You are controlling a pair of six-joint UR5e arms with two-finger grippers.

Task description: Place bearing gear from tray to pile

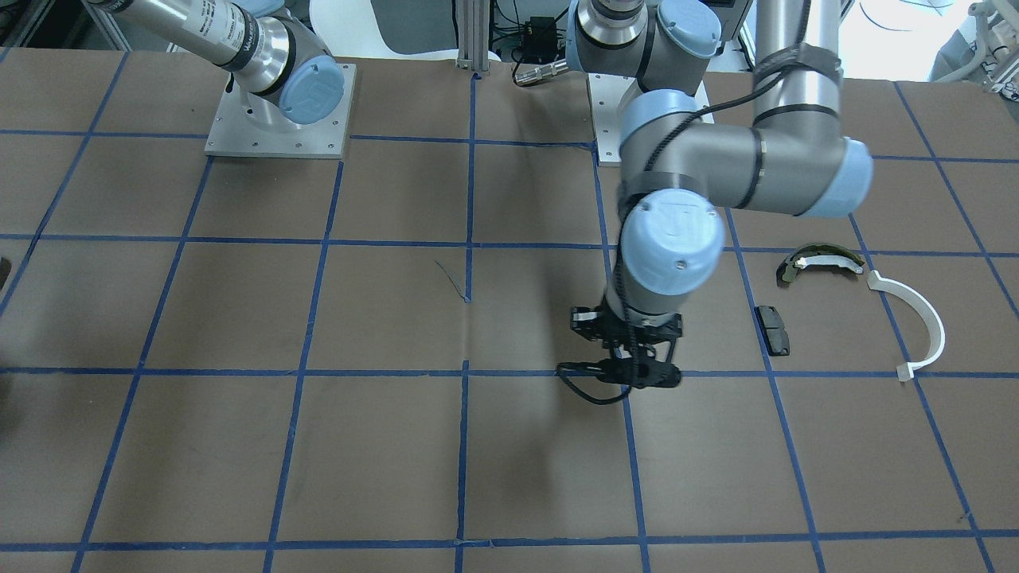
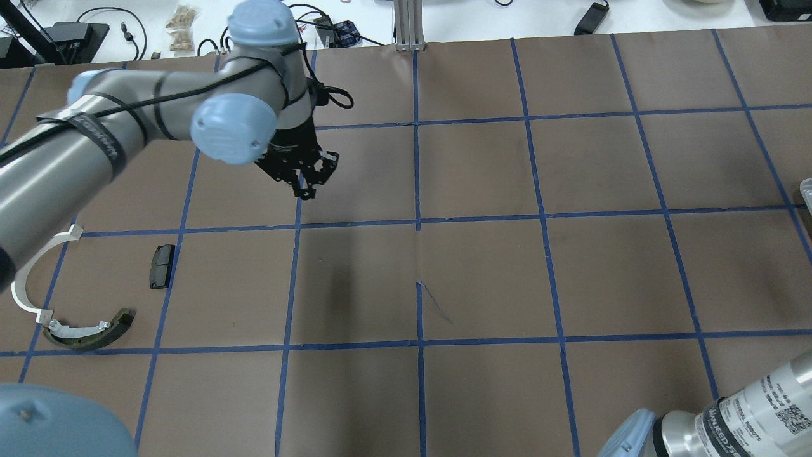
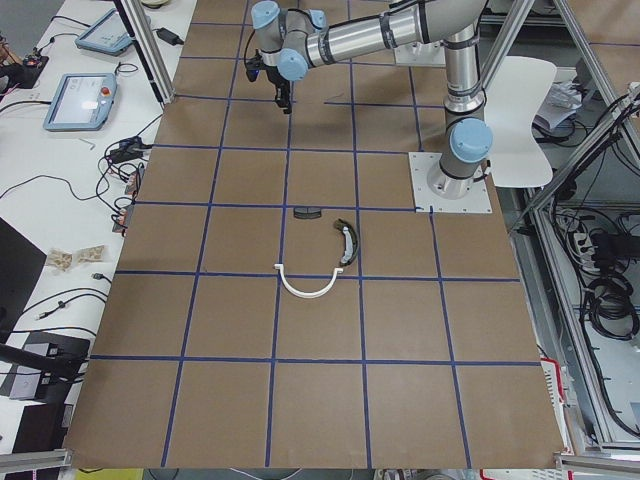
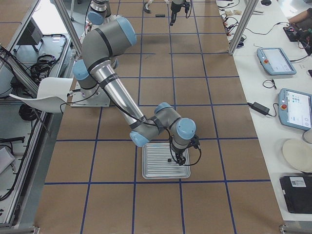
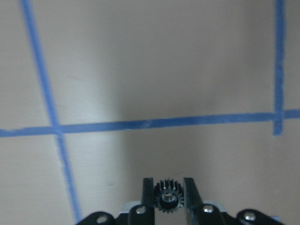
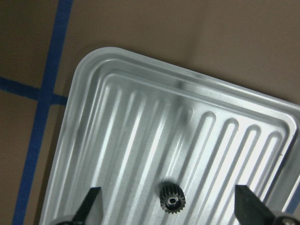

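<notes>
My left gripper [image 2: 304, 184] is shut on a small black bearing gear [image 5: 168, 197], gripped between its fingertips above the brown table; it also shows in the front view [image 1: 629, 374]. The pile lies apart from it, toward my left: a white half-ring strip [image 2: 32, 273], an olive-and-white curved shoe [image 2: 89, 330] and a flat black pad [image 2: 162, 265]. My right gripper [image 6: 171, 206] is open, low over the ribbed metal tray [image 6: 122, 117]. A second black gear [image 6: 171, 199] lies on the tray between its fingers [image 6: 91, 201].
The table is brown paper with a blue tape grid. The tray [image 4: 156, 168] sits near the table's right end. Arm base plates [image 1: 279, 111] stand at the robot side. Tablets [image 4: 275, 61] and cables lie on the side bench.
</notes>
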